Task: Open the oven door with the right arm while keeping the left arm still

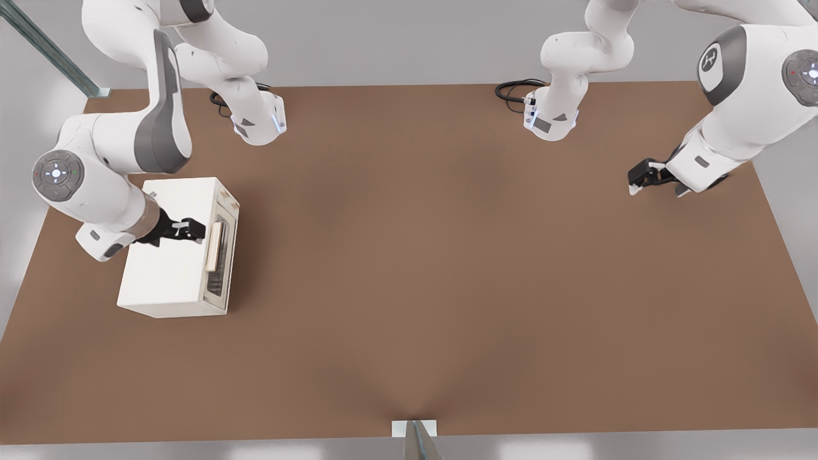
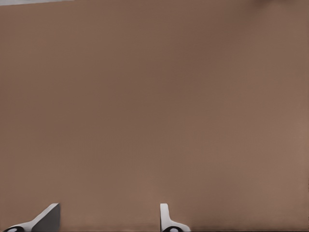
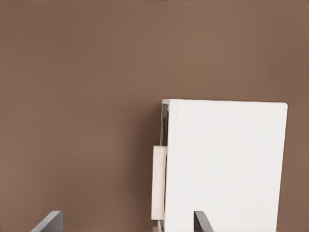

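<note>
Oven door (image 1: 220, 246), the cream-framed panel with dark glass and a pale tan bar handle (image 1: 213, 246), is facing the front view's right on the cream box oven (image 1: 172, 255) at the left of the frame, and it is looking closed or barely ajar. We are judging this to be the approach step. Our black two-finger gripper (image 1: 192, 230) on the white jointed right arm (image 1: 102, 166) is hovering over the oven's top, just short of the handle, released with its fingers spread; in the wrist view one fingertip (image 3: 202, 221) is showing against the oven top. Next we are needing to reach past the edge, straddle the bar and close on it. Nothing is blocking the brown tabletop (image 1: 447, 255) where the door would swing.
</note>
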